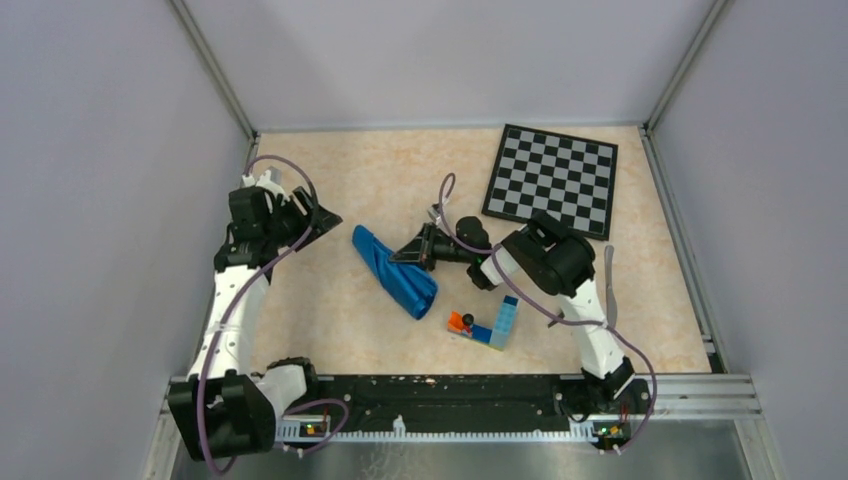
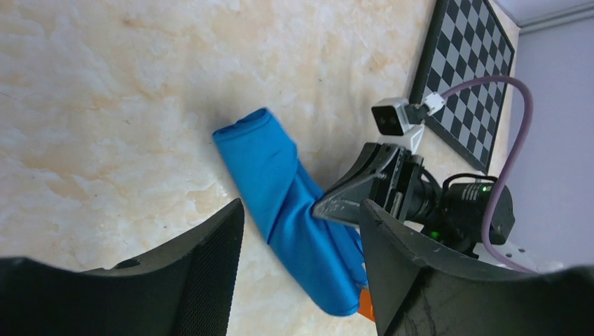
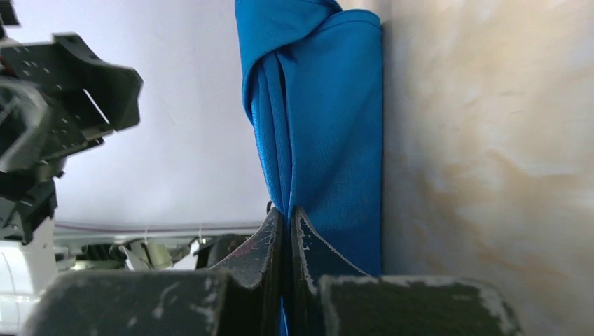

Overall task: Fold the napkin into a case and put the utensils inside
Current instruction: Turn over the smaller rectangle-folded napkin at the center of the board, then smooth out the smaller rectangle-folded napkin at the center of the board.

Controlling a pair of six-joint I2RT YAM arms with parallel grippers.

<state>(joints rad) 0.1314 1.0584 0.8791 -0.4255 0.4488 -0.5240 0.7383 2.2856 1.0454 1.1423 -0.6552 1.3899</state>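
Right wrist view is showing my right gripper pinching shut on the napkin, a shiny blue cloth rolled into a creased tube on the mottled beige table; its near end is hiding behind my jaws. My left gripper is hanging wide open.

Two robot arms over a tabletop. The left arm rises from its base at the near left corner and runs along the left edge. It bends at the wrist so the left gripper points right, toward the middle, with its two fingers spread wide apart. The right arm climbs from the right part of the near edge, folds at the elbow and reaches left, low over the middle. The right gripper is pinched tight on a fold of the napkin.
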